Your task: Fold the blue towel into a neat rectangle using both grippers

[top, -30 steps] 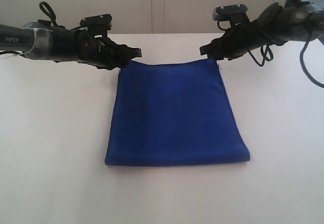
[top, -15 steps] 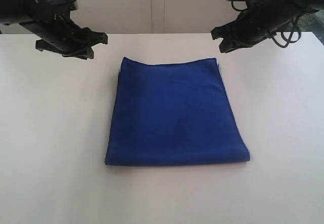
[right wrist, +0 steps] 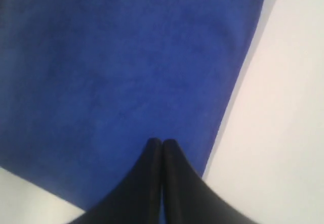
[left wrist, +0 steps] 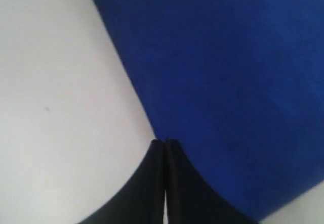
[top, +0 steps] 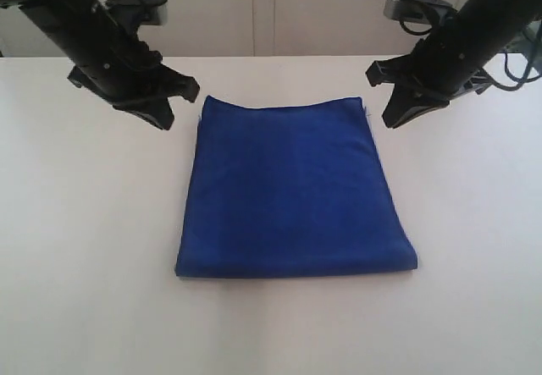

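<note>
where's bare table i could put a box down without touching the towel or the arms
Widest bare table: the stretches left and right of the blue towel, plus the strip in front of its near edge. It is crowded at the towel's two far corners, where the left gripper and right gripper hang, both shut.

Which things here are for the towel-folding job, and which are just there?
For the job:
- blue towel, lying flat and already folded over
- left gripper, shut, holding nothing
- right gripper, shut, holding nothing

Just there:
- white table under the towel
- pale wall behind it
</note>
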Available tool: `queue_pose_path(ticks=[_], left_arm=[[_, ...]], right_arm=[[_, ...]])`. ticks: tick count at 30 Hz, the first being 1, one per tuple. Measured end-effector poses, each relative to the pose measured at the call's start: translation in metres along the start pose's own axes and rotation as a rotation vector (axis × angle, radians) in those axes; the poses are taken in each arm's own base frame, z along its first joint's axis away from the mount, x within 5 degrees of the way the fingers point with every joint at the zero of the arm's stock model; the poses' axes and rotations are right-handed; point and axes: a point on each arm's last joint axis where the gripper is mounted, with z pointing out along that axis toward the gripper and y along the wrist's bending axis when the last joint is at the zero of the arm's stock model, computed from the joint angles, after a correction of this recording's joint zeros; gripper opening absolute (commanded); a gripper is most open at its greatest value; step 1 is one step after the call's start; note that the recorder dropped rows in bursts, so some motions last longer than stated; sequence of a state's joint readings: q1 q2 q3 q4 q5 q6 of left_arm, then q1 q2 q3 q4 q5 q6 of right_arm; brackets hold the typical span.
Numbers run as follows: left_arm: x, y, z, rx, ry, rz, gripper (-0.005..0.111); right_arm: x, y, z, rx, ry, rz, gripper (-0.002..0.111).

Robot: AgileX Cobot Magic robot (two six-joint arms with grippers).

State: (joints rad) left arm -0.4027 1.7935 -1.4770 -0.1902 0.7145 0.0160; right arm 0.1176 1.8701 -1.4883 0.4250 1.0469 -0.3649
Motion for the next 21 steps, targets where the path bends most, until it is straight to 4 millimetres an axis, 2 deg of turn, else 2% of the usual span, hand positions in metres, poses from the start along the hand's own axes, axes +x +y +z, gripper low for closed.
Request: queue_pose_path(ticks=[2, 7, 15, 21], left_arm=[[0.018, -0.024, 0.008, 0.029, 0.041, 0.046, 0.000], [0.044, -0.048, 0.030, 0.062, 0.086, 0.061, 0.000], [0.072, -0.052, 0.053, 0.077, 0.110, -0.004, 0.000], [0.085, -0.049, 0.062, 0.071, 0.125, -0.034, 0.000]], right_arm=[[0.022, 0.013, -0.002, -0.005, 0.014, 0.000, 0.000], [0.057, 0.022, -0.002, -0.005, 0.019, 0.023, 0.000], [0.096, 0.014, 0.027, 0.011, 0.060, 0.098, 0.000], [0.106, 0.012, 0.037, 0.007, 0.042, 0.148, 0.000]])
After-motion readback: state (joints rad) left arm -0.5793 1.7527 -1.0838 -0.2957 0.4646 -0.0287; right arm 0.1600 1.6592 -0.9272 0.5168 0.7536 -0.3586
